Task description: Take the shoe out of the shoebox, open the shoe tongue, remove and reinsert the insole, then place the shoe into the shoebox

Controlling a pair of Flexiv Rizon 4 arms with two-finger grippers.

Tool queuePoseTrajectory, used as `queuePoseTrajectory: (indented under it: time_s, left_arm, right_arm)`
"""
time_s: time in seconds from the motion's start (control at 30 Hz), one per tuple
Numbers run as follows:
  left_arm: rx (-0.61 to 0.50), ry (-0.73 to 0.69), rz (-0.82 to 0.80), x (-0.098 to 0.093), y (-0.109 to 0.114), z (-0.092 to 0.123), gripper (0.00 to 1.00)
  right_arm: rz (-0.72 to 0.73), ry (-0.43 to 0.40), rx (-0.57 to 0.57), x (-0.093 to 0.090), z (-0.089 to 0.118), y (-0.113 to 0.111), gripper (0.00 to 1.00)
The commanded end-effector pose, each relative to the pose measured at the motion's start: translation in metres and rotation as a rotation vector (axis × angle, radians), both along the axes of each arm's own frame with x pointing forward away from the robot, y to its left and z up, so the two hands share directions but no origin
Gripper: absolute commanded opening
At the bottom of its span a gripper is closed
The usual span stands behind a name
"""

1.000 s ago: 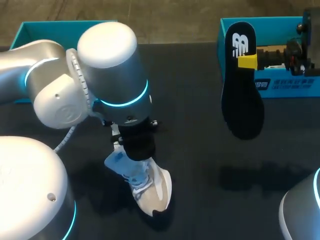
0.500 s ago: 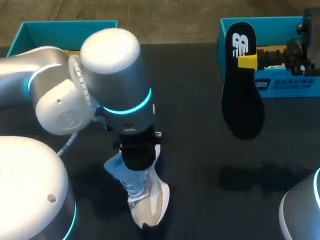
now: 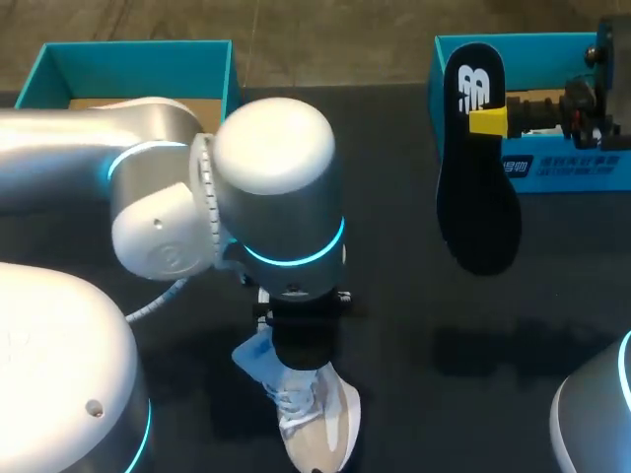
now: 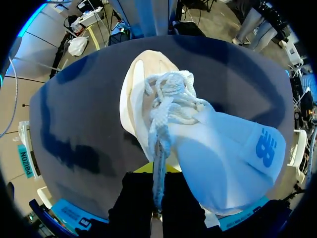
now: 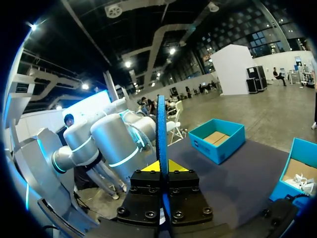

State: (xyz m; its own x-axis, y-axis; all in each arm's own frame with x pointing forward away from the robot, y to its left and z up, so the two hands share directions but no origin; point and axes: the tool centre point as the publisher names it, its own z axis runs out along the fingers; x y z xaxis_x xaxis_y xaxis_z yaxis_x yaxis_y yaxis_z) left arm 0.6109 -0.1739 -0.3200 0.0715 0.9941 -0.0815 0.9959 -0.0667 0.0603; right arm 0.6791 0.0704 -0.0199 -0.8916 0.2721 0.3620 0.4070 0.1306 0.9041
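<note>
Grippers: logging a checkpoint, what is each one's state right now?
Left gripper: closed on the white-and-beige lace-up shoe.
Right gripper: closed on the flat black insole.

Shoe [image 4: 148, 94]: cream-white sneaker, white laces, pale-blue tongue [image 4: 233, 158] w/ blue logo. Sat sole-down right under L gripper [image 4: 158, 171], toe pointing ahead of it. A lace strand ran back, pinched btwn its fingers [image 4: 133, 203]; tongue splayed out beside them. Insole [image 3: 478, 187]: black, white logo at one end, held in the air by R gripper [image 3: 487, 120], gripped near the logo end, rest hanging past the tips; edge-on in R wrist view. Shoebox: teal, 2 open halves. Left half [image 3: 138, 49], brown inside, well beyond L gripper. Right half [image 3: 562, 168] just behind insole, by R gripper.
</note>
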Motion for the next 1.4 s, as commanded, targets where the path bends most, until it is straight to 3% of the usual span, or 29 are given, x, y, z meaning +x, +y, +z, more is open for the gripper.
queuePoseTrajectory:
  time_s: [0.03,0.77,1.33,1.4]
  left_arm:
    - [0.013,-0.02,-0.022,-0.002,-0.009,-0.006,0.0]
    - [0.04,0.014,-0.05,0.007,-0.032,-0.035,0.0]
    - [-0.06,0.021,-0.121,0.011,-0.041,-0.039,0.0]
    - [-0.072,0.021,-0.126,0.012,-0.042,-0.038,0.19]
  right_arm:
    - [0.0,0.002,-0.002,0.001,0.0,0.002,0.0]
    - [0.0,0.002,-0.002,0.001,0.0,0.002,0.0]
    - [0.0,0.002,-0.002,0.001,0.0,0.002,0.0]
    - [0.0,0.002,-0.002,0.001,0.0,0.002,0.0]
